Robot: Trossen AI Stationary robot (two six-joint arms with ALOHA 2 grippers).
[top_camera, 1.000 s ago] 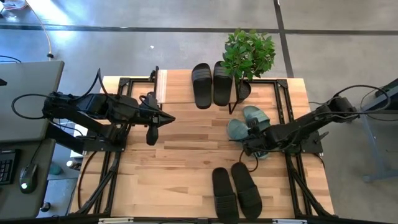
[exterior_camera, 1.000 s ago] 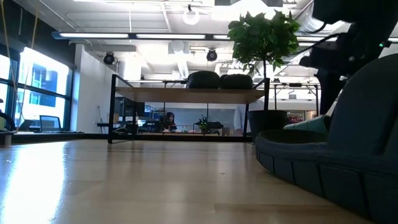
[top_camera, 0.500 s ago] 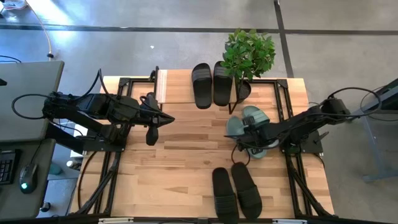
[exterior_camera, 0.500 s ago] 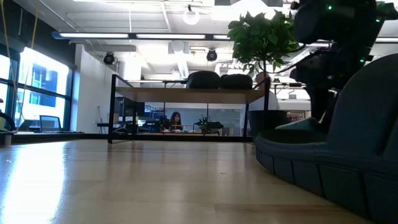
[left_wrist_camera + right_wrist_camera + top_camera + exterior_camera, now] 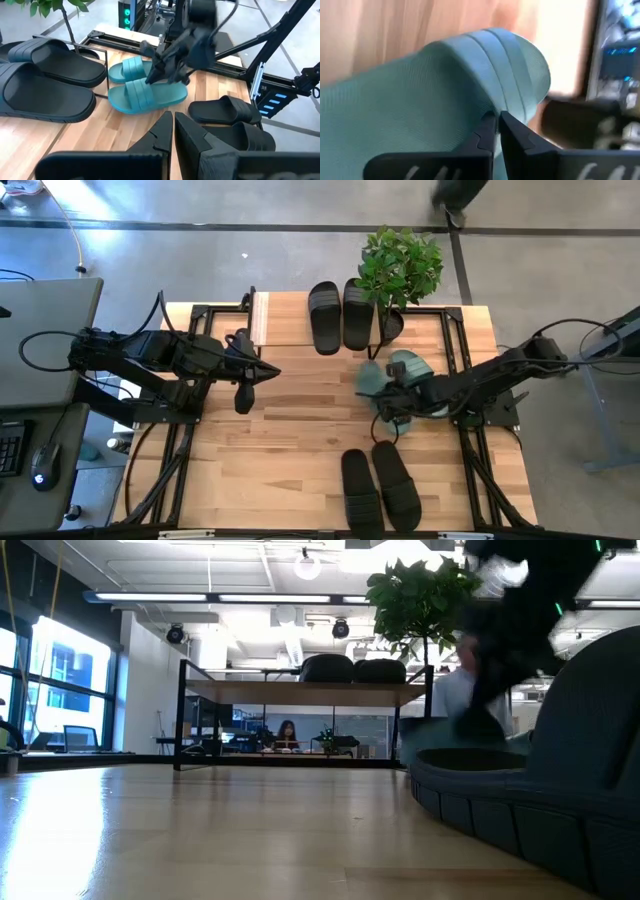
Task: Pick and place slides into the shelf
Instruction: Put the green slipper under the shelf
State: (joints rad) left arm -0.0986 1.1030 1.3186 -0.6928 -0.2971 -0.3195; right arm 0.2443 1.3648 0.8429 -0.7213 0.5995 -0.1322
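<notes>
I am working the right gripper [image 5: 392, 402], and its two fingers are pinched tight on the strap of a green slide [image 5: 385, 387] near the right side of the big table [image 5: 300, 430]. In the right wrist view the fingers meet at the edge of the strap, so I think I have it by the strap's rim, which is the easiest part to grab because it stands up from the sole. The other green slide [image 5: 412, 365] sits touching it, a little farther back and to the right, waiting its turn. One black pair [image 5: 341, 314] already sits on the shelf [image 5: 290, 330] at the far side of the table, close to the plant [image 5: 400, 265], lined up with toes pointing the same way. There is bare wood on the shelf to the left of that pair, and I guess that is where the green ones should go. The other black pair [image 5: 380, 485] lies flat on the near part of the table, not yet moved. My left gripper [image 5: 275, 370] hangs over the left side of the table with its fingers together and nothing in them, out of the way. A person sits far off in the room behind the table.
</notes>
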